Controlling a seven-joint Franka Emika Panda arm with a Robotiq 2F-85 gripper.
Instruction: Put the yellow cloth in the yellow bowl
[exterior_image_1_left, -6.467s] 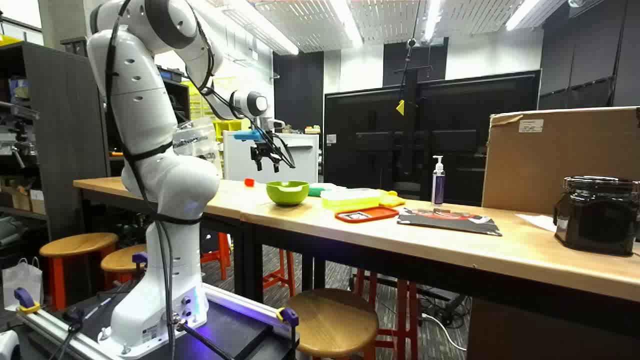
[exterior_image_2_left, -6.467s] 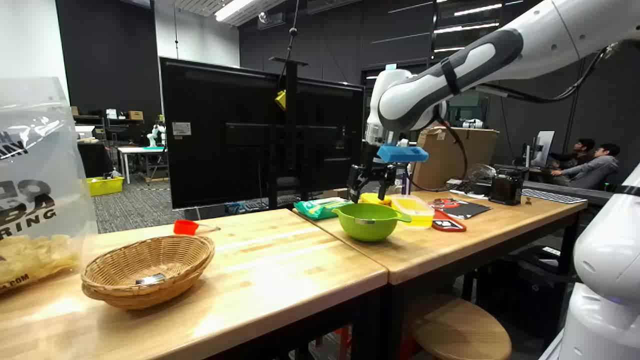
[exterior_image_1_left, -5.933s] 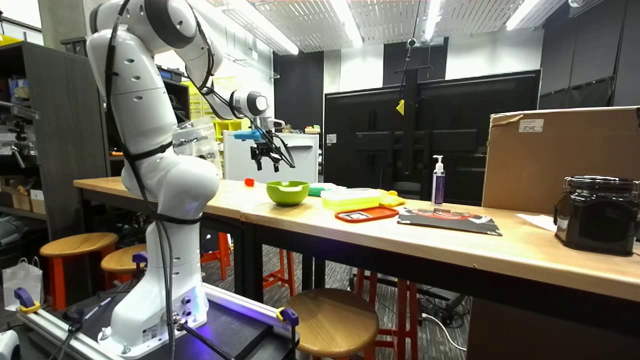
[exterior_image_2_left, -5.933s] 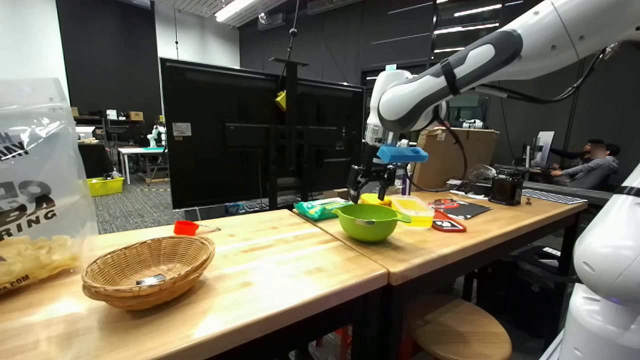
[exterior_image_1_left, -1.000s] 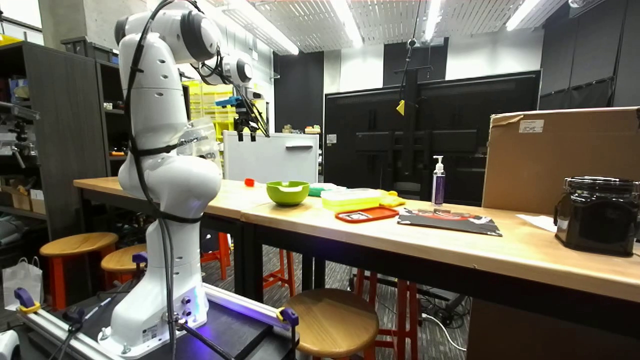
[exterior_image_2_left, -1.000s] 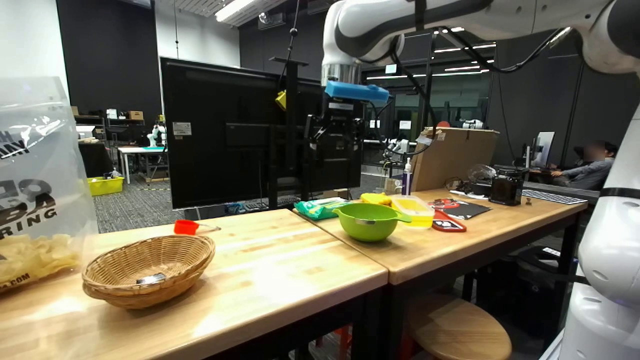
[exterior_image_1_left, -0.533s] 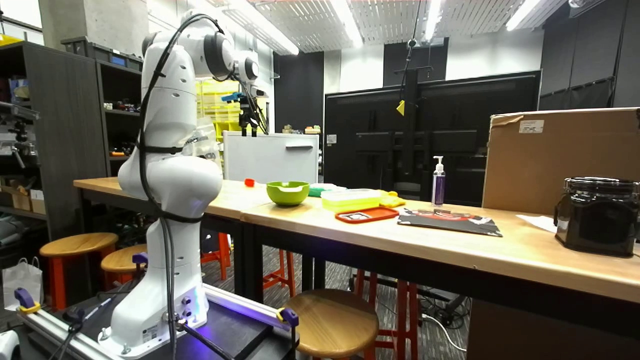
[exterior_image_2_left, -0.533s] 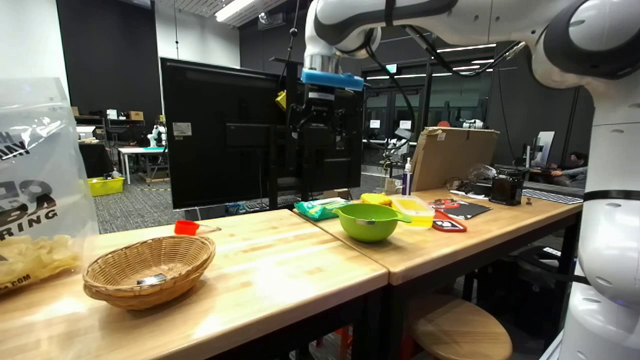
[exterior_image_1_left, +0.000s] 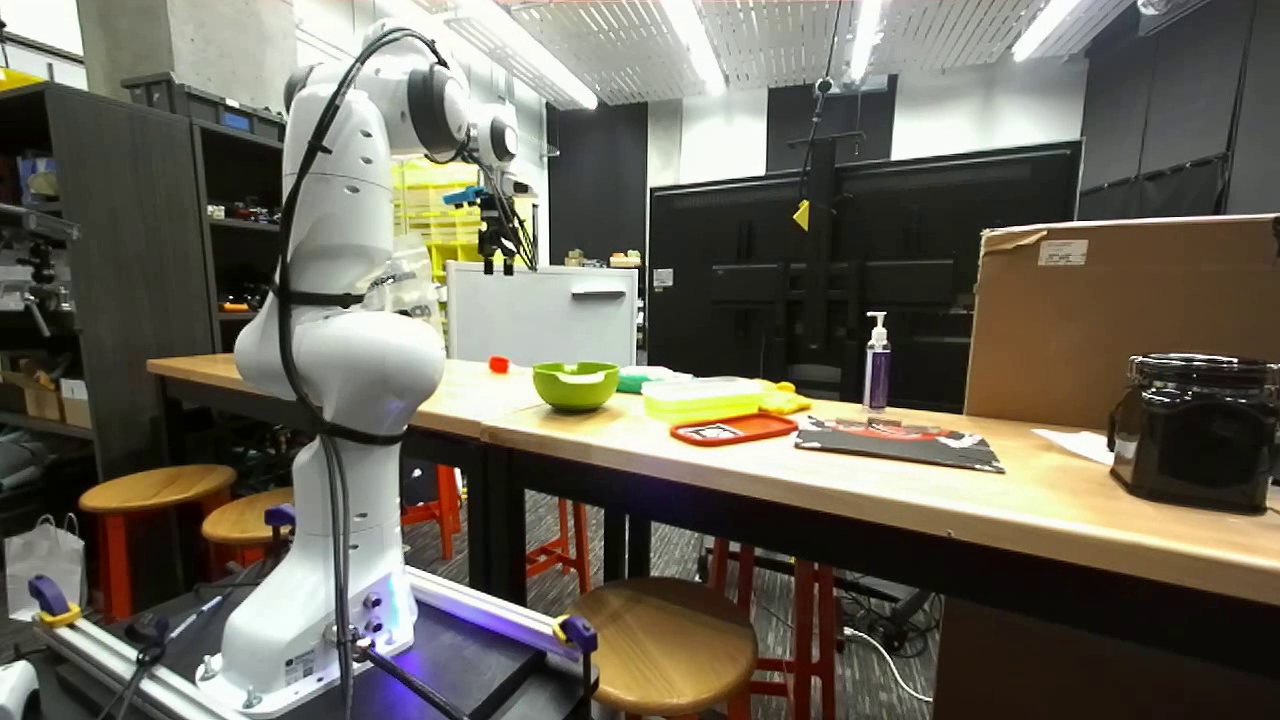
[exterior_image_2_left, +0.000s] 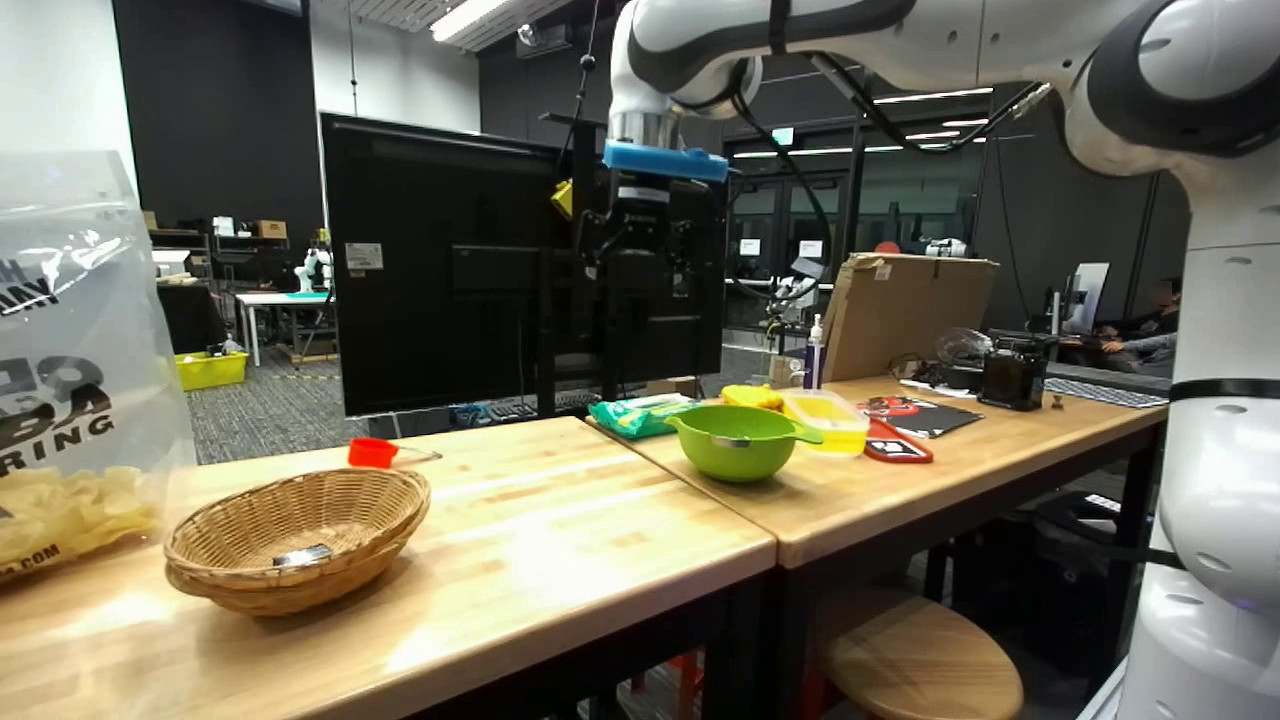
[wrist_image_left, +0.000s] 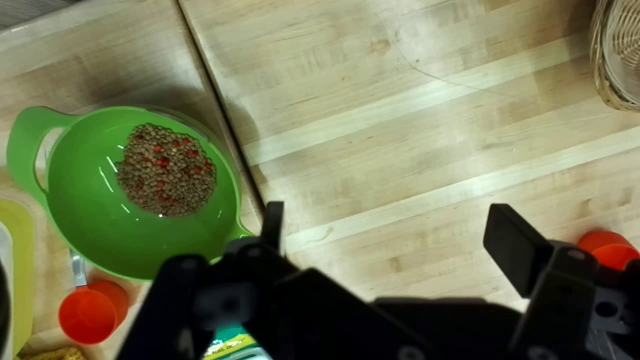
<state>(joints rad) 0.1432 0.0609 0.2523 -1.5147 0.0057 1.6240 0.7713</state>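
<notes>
Our gripper (wrist_image_left: 385, 240) is spread and empty above the counter (exterior_image_1_left: 1050, 495). The yellow cloth (exterior_image_2_left: 752, 397) lies just beside the yellow container (exterior_image_2_left: 848, 438), presumably our bowl. We judge this the approach step; next, we should align over the cloth, descend and pinch.

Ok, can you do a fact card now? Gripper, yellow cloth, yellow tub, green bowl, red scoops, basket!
Gripper: open, above the wooden tables, holding nothing
Yellow cloth: on a table beside the yellow tub, not inside
Yellow tub: same table as the cloth; contents unclear
Green bowl: holds small brown and red bits
Red scoops: two, one near the green bowl
Basket: wicker, on the other table
</notes>
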